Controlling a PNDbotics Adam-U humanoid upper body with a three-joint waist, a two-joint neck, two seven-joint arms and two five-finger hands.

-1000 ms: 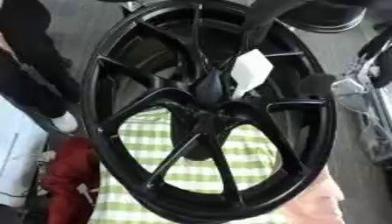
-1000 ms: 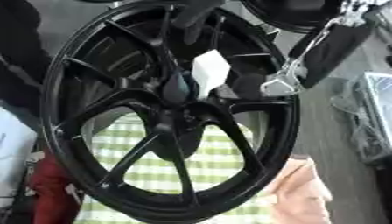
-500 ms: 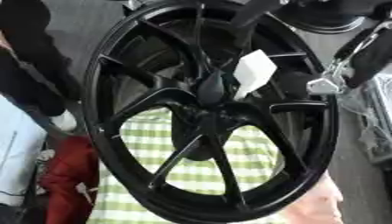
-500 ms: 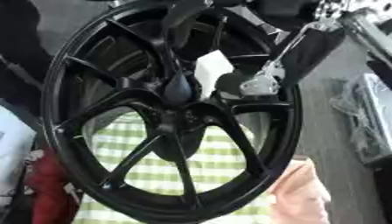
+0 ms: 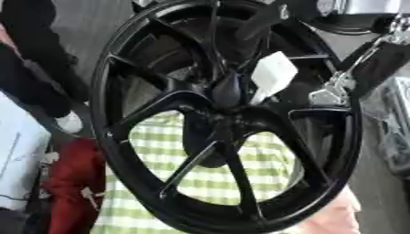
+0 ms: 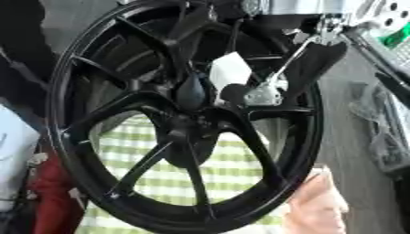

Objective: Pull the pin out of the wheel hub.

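Two views from a stereo pair in the head, side by side, looking down and forward, very close to a black wheel (image 5: 224,119) that fills nearly each picture. Shared by both: the wheel's spokes and centre, a white tag (image 5: 272,75), green checked cloth (image 5: 200,183) seen through the spokes, and the right hand (image 6: 264,93) coming in from upper right. Set nearer the wheel's middle in the right eye view.

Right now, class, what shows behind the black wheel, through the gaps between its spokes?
Through the lower gaps of the wheel shows a green-and-white checked cloth. A white tag hangs near the hub. Whatever lies behind the spokes and the hub is covered.
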